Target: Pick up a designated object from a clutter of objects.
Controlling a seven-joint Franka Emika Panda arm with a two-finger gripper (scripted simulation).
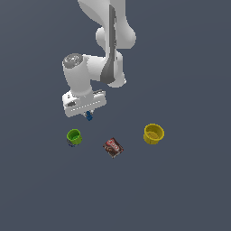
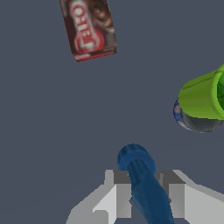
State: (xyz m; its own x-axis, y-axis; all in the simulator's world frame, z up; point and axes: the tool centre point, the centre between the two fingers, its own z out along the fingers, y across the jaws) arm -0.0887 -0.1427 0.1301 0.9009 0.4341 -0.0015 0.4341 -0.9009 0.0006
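In the wrist view, nearest the camera, the white-and-grey parallel gripper has its two pale grey fingers drawn in against a small dark-blue elongated rod-shaped piece, which stands between them with one finger on either side and its rounded end poking out past the fingertips. The jaws are nearly together, held apart only by the width of the blue piece, so the hand is clamped on it. In the exterior view the same blue piece shows as a tiny stub hanging just under the gripper, apparently clear of the dark slate-grey floor, with the white jointed arm rising above it. Beyond the held piece, the small bright-green plastic cup sits on top of a round can near the gripper, seen partly from the side in the wrist view, with the can's grey top and blue side showing beneath its base; in the exterior view the green cup stands upright, below and slightly toward the exterior view's left of the hand. Farther off lies the flat dark brown-red packet with red-and-white lettering, resting on the floor between the two cups. Farthest, on the exterior view's right, stands the larger yellow cup, upright and well apart from the hand.
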